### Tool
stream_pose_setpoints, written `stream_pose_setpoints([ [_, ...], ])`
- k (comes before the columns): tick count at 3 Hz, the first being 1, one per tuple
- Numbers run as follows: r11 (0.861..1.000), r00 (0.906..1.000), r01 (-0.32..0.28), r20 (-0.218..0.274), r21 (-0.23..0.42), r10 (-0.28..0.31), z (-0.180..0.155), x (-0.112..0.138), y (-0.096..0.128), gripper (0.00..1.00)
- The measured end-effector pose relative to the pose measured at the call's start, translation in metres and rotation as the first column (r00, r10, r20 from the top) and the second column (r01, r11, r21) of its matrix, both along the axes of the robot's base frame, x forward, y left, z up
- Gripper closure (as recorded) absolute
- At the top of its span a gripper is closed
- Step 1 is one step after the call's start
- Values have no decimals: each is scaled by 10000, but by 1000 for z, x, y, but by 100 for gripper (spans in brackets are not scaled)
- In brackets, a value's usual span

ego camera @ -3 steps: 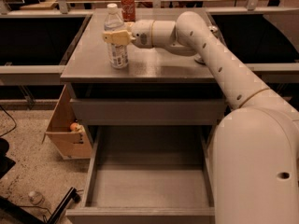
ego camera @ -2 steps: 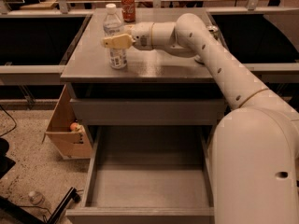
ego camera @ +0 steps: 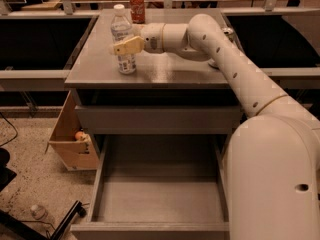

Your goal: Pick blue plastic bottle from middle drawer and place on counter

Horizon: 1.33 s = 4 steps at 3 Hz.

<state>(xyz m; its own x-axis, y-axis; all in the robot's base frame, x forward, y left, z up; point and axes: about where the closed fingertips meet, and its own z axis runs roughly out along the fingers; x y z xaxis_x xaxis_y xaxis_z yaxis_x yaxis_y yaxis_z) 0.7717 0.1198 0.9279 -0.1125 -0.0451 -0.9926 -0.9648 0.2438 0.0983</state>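
The blue plastic bottle [ego camera: 123, 40], clear with a white cap and pale label, stands upright on the left part of the grey counter [ego camera: 170, 71]. My gripper [ego camera: 128, 46] reaches in from the right at the height of the label. It is open at the bottle, with a tan finger [ego camera: 131, 45] lying across the bottle's front. The middle drawer [ego camera: 157, 199] is pulled open below, and its grey floor holds nothing that shows.
An orange can [ego camera: 137, 8] stands at the back of the counter. My white arm [ego camera: 235, 69] crosses the counter's right side and fills the lower right. A cardboard box [ego camera: 75, 144] sits on the floor left of the cabinet. A small bottle [ego camera: 38, 213] lies on the floor.
The gripper has shifted slightly down along the bottle. The bottle stays upright in the same spot on the counter.
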Motion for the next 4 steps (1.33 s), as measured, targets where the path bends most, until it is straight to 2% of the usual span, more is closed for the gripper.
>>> stream_pose_setpoints([
  [1,9982,9981,-75,603,-594,111,39,-15,-2,0],
  [2,9766,9900,-226,1313,-2139,516,97,-48,-13,0],
  [3,9258,9818,-33,1747,-3781,749,144,-83,-44,0],
  [4,8579,9793,934,2019,-5052,123,178,-116,-101,0],
])
